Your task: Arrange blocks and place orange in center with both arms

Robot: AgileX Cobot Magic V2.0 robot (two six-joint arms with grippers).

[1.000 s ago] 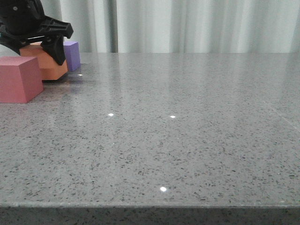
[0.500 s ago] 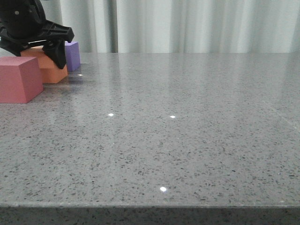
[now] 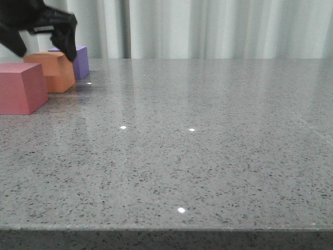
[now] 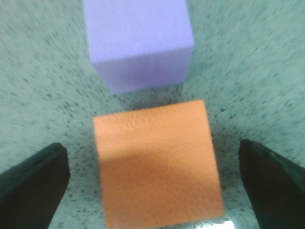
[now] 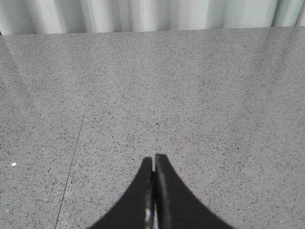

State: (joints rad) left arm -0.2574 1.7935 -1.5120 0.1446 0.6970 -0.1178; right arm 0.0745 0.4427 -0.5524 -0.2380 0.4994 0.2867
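Orange cube (image 3: 53, 71) rests flat on the grey speckled table (image 3: 208, 146) at the far left, between the pink-red cube (image 3: 21, 87), which lies nearer the front edge, and the purple cube (image 3: 78, 61), which lies behind it toward the curtain (image 3: 218, 28). From the front the three blocks form a diagonal row running back and rightward; the orange one overlaps both neighbours in that view, so I cannot tell from there whether it touches them. In my left wrist view the orange cube (image 4: 157, 164) and the purple cube (image 4: 138, 43) are just beside each other, a corner of one close to the lower edge of the other, and a narrow strip of table shows between them. My left gripper (image 3: 44, 39) hangs above the orange cube with its jaws spread wide; the wrist view shows one dark finger (image 4: 31, 183) on each side of the block, with bare table between each finger and the cube's faces, so I hold nothing. My right gripper (image 5: 153, 164) is seen only in its own wrist view, over bare table well away from the blocks, its two tapered fingers pressed together with nothing between them.
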